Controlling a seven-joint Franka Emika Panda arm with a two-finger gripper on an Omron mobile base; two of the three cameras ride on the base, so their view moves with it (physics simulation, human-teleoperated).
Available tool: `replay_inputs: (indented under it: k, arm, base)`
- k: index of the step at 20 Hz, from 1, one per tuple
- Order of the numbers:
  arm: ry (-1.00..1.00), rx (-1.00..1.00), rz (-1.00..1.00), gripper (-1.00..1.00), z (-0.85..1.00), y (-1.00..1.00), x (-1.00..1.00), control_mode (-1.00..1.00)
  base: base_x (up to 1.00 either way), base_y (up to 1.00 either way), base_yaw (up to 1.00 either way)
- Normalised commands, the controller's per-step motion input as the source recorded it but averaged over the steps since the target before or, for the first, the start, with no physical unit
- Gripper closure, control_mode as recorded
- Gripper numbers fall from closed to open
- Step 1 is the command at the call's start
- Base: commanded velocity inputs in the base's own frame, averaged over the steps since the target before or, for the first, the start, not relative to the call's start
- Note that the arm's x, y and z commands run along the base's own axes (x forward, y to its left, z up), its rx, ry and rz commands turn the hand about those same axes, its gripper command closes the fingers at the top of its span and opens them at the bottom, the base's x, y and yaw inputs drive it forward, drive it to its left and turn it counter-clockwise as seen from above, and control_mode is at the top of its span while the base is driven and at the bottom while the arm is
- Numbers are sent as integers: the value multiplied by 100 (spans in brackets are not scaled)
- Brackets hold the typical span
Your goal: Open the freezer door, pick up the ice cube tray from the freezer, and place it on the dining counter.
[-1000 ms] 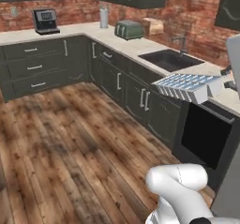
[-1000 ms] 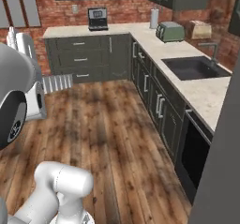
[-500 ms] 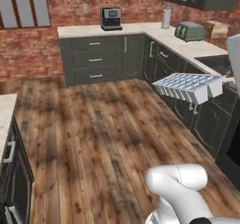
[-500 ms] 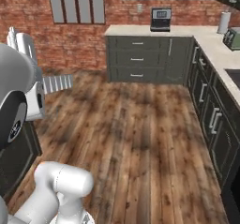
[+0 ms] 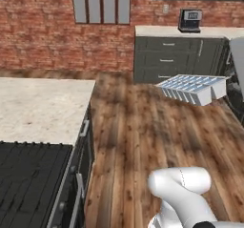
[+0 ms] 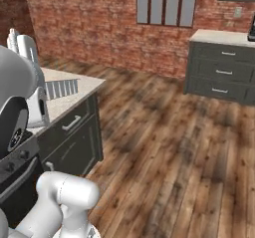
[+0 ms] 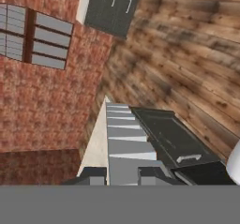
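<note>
The ice cube tray (image 5: pixel 193 88), pale blue-white with a grid of little compartments, hangs level in the air above the wooden floor at the right. In the right base view the ice cube tray (image 6: pixel 61 88) juts out from behind my white hand, over a speckled worktop's corner. My gripper (image 7: pixel 123 176) is shut on the ice cube tray (image 7: pixel 124 141), with both dark fingertips (image 7: pixel 93 174) at its near end. The freezer and its door are out of view.
A dark oven cabinet with a speckled worktop (image 5: pixel 43 108) and black cooktop (image 5: pixel 28 174) stands close on the left. A brick wall with a shuttered window (image 5: pixel 101 3) lies ahead. Dark drawers (image 5: pixel 176 60) with a coffee machine (image 5: pixel 189 21) stand far right. Wooden floor (image 5: pixel 143 136) lies between.
The whole picture has swung as the base turned: the sink counter and corner cabinets slid out right, the brick wall and oven cabinet came in. The tray stays held in the gripper.
</note>
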Motion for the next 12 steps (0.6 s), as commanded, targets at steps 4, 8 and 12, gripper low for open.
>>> replay_inputs:
  k: [4, 8, 12]
  arm:
    - [0, 0, 0, 100, 0, 0, 0, 100]
    - [0, 0, 0, 100, 0, 0, 0, 100]
    - [0, 0, 0, 100, 0, 0, 0, 100]
  base:
    - [-31, 72, 58]
    - [-48, 61, 60]
    - [-49, 30, 59]
